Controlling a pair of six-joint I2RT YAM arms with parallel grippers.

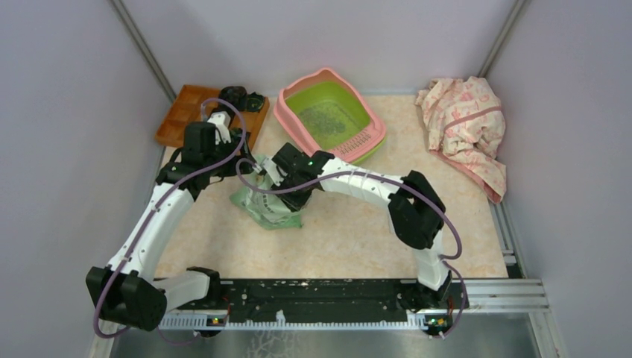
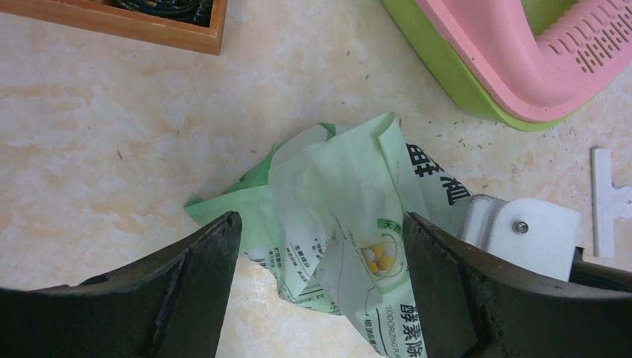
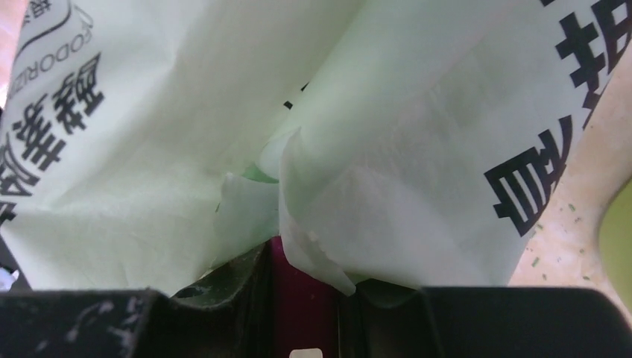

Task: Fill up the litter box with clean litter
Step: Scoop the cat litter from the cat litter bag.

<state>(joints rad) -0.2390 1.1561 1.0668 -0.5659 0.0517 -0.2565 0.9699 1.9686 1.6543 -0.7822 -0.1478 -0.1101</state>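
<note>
The litter box [image 1: 287, 123], a lime green basin with a pink rim, stands at the back middle, and its corner shows in the left wrist view [image 2: 514, 67]. A patch of dark litter [image 1: 322, 119] lies inside it. In front of the box, a crumpled pale green printed bag [image 1: 270, 212] rests on the table. My right gripper [image 1: 287, 188] is shut on a dark red object; the bag's edge hangs in front of it. My left gripper [image 1: 246, 168] is open, its fingers either side of the bag's top corner [image 2: 343, 179] without touching it [image 2: 322, 224].
An orange-brown wooden tray [image 1: 186, 112] sits at the back left, close to the left arm. A pink patterned cloth [image 1: 466, 127] lies at the back right. A white clip [image 2: 605, 198] and stray granules [image 2: 462, 142] lie on the table beside the box. Walls close in three sides.
</note>
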